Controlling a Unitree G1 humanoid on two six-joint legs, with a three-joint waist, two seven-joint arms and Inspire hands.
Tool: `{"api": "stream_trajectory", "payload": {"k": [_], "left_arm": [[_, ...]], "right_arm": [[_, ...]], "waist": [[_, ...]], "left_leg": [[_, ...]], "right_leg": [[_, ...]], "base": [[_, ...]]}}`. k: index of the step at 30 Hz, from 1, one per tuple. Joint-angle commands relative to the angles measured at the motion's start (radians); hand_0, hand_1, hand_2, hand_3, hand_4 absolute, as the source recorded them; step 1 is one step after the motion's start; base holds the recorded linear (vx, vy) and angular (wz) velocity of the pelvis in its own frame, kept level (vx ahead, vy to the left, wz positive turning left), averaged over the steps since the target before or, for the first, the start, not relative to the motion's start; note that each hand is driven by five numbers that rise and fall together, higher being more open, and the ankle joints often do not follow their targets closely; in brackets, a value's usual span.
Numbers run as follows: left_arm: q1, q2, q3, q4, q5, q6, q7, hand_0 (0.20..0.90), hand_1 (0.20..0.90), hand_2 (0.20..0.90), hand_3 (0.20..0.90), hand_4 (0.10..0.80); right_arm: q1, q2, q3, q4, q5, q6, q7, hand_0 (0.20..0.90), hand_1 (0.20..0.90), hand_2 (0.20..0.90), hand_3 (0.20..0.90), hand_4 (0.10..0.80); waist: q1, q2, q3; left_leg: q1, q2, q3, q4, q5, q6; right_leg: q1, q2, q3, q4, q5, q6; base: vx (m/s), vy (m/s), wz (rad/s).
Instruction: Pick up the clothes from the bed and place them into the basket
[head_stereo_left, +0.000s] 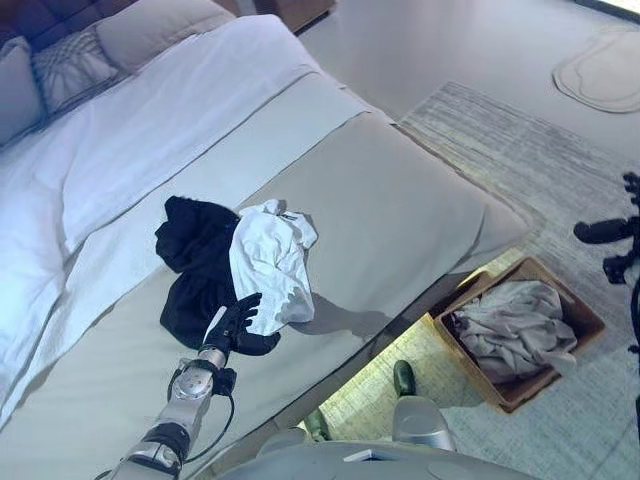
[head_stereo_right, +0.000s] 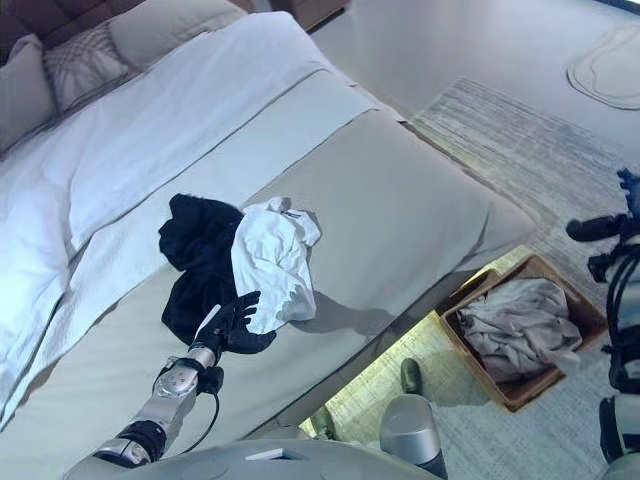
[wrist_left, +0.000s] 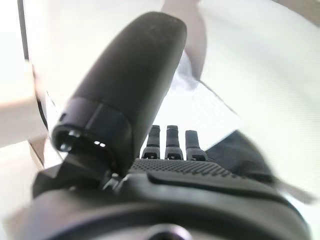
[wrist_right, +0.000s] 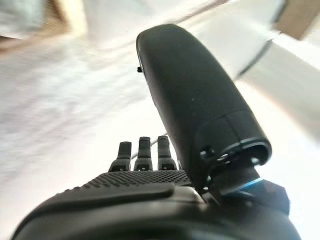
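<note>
Left eye view shows the bed (head_stereo_left: 400, 210) running from the upper left down toward the centre, with a beige cover over its near end and a white sheet (head_stereo_left: 150, 130) further up, where pillows (head_stereo_left: 70, 65) sit in the top left corner. Left of centre lies a heap of clothes: a black garment (head_stereo_left: 195, 265) spread on the cover with a white garment (head_stereo_left: 268, 262) crumpled over its right part. The left hand (head_stereo_left: 236, 320) comes up from the lower left and hovers above the lower edge of the heap, clear of both the white and the black cloth; in the left wrist view its fingers (wrist_left: 171, 142) point straight out toward the fabric, relaxed and gripping nothing, and the thumb stands clear above them.

At the lower right, on a striped rug (head_stereo_left: 500, 130) beside the bed, stands the brown basket (head_stereo_left: 585, 322), already holding a grey garment (head_stereo_left: 515, 328). The mattress edge lies between the heap and the basket.

The right hand (wrist_right: 150, 190) appears in its own wrist view, fingers (wrist_right: 143, 154) extended and empty over a pale blurred surface.

A round mat (head_stereo_left: 605, 70) lies at the upper right.
</note>
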Motion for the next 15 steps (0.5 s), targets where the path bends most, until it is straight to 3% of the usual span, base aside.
{"api": "stream_trajectory", "payload": {"k": [1,9,15], "left_arm": [[0.005,0.073,0.041,0.017,-0.042,-0.084,0.032,0.9,0.9,0.9,0.9,0.8],[0.043,0.068,0.05,-0.025,-0.031,-0.092,0.043,0.9,0.9,0.9,0.9,0.8],[0.069,0.07,0.048,-0.059,-0.036,-0.088,0.029,0.9,0.9,0.9,0.9,0.8]], "right_arm": [[-0.146,0.057,0.082,-0.049,-0.036,-0.111,-0.035,0.9,0.9,0.9,0.9,0.8],[-0.281,0.087,0.229,-0.017,-0.167,-0.107,-0.033,0.9,0.9,0.9,0.9,0.8],[-0.361,0.099,0.316,0.036,-0.204,-0.059,0.061,0.9,0.9,0.9,0.9,0.8]], "waist": [[0.075,-0.122,-0.129],[0.183,-0.139,-0.114],[0.257,-0.157,-0.105]], "left_leg": [[-0.044,0.005,-0.041,0.09,-0.082,-0.048],[-0.082,-0.011,-0.12,0.1,-0.063,-0.043],[-0.103,-0.023,-0.173,0.096,-0.048,-0.042]], "right_leg": [[0.002,-0.043,-0.061,0.121,-0.131,0.008],[0.038,-0.055,-0.138,0.165,-0.174,-0.015],[0.066,-0.058,-0.197,0.177,-0.195,-0.03]], "base": [[0.049,0.003,0.33],[0.05,0.047,0.4],[0.08,0.073,0.42]]}}
